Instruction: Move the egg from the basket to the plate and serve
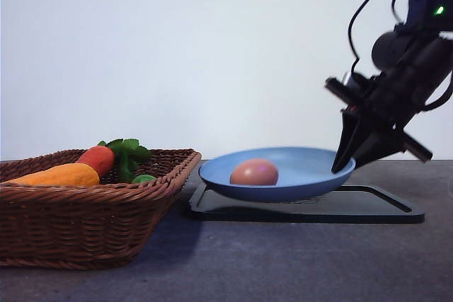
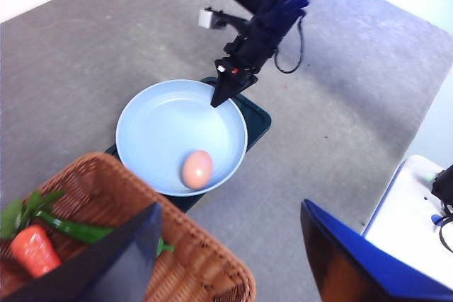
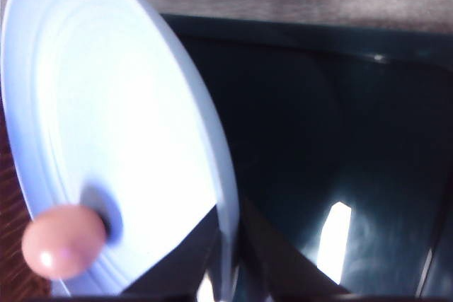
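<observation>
The basket (image 1: 85,203) sits at the left of the table in the front view, holding an orange vegetable (image 1: 60,175), a red one (image 1: 99,158) and green leaves (image 1: 127,152). To its right lies a flat black tray (image 1: 368,206), and over that the plate (image 1: 304,164), tilted, its right edge raised off the tray.

The right gripper (image 1: 345,164) has closed its fingers on that raised rim, one finger inside the plate and one beneath it, as the right wrist view shows close up (image 3: 225,274). The egg (image 1: 254,172) lies inside the plate on the lower half, toward the basket and well apart from the right gripper, which is on the opposite rim.

The left wrist view looks down from above the basket (image 2: 205,266): there the egg (image 2: 197,169) rests near the rim closest to the basket, and the right gripper (image 2: 221,97) pinches the far rim of the plate (image 2: 156,125). The left gripper (image 2: 226,252) shows there with its two fingers spread wide and nothing between them.
</observation>
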Tool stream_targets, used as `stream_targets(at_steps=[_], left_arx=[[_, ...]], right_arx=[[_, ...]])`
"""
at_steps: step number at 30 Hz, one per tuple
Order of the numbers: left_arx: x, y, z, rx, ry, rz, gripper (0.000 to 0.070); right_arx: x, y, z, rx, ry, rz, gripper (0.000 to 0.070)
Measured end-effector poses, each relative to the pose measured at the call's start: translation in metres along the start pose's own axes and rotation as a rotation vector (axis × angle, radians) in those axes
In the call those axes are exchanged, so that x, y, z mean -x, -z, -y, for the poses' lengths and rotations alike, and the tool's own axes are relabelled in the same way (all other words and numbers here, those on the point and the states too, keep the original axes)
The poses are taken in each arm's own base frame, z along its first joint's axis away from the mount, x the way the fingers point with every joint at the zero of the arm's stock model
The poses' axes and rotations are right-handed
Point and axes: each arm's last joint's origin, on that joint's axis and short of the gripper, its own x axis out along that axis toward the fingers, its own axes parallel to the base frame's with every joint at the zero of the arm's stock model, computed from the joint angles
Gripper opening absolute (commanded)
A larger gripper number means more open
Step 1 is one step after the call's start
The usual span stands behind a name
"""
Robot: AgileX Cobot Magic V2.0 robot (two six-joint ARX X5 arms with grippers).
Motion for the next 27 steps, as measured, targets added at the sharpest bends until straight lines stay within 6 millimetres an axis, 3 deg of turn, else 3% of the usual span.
stream_targets(at_steps=[6,13,18,22,27], left_arx=[[0.002,0.001,-0.001,0.007,-0.010,-0.004,0.0387],[0.002,0.002,-0.001,0.007,-0.010,-0.006,0.0387],[0.002,0.002,-0.001,0.008,-0.012,-0.005,0.0386],[0.001,0.000,-0.002,0.006,-0.015,0.008,0.0380],[-0.008,-0.006,-0.010,0.014,-0.057,0.024,0.0252]], right_arx=[[-0.004,0.000,0.004,-0.023,0.022,-0.014,0.0006],[-0.003,0.000,0.006,-0.032,0.063,-0.008,0.0225],[0.003,-0.001,0.009,-0.050,0.066,-0.005,0.0228],[0.023,-0.001,0.007,-0.071,0.073,-0.001,0.0207],[0.068,0.009,-0.014,-0.029,0.074,0.067,0.0088]])
